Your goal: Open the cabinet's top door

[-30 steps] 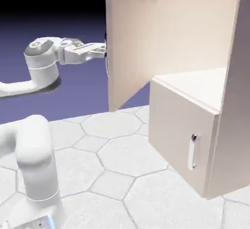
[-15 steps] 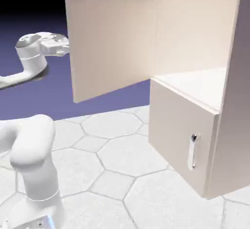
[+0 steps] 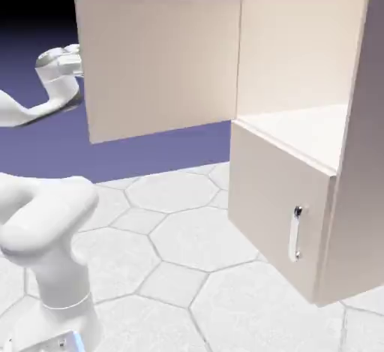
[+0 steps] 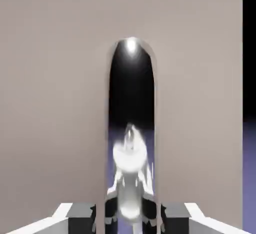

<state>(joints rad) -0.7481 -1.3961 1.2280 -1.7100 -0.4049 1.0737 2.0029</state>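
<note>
The pale beige cabinet [image 3: 300, 73] stands at the exterior view's right, and its upper shelf space is exposed. Its top door [image 3: 157, 61] is swung wide to the left, with its inner face toward the camera. My hand [image 3: 61, 64] shows just past the door's left edge, and the fingers are hidden behind the panel. In the hand view, the door's silver bar handle [image 4: 131, 118] runs up the middle against the beige door face [image 4: 55, 93]. My gripper [image 4: 131, 217] is shut on this handle, with a grey fingertip [image 4: 82, 217] on either side.
Below the open space is the shorter closed panel [image 3: 270, 193] with its small silver handle [image 3: 297, 232]. The arm's white base and lower links [image 3: 52, 260] fill the lower left. The floor [image 3: 180, 268] has a hexagon pattern.
The door has swung much further open, its free edge sweeping toward the exterior view's left. My hand has travelled left with it and is now mostly hidden behind the panel.
</note>
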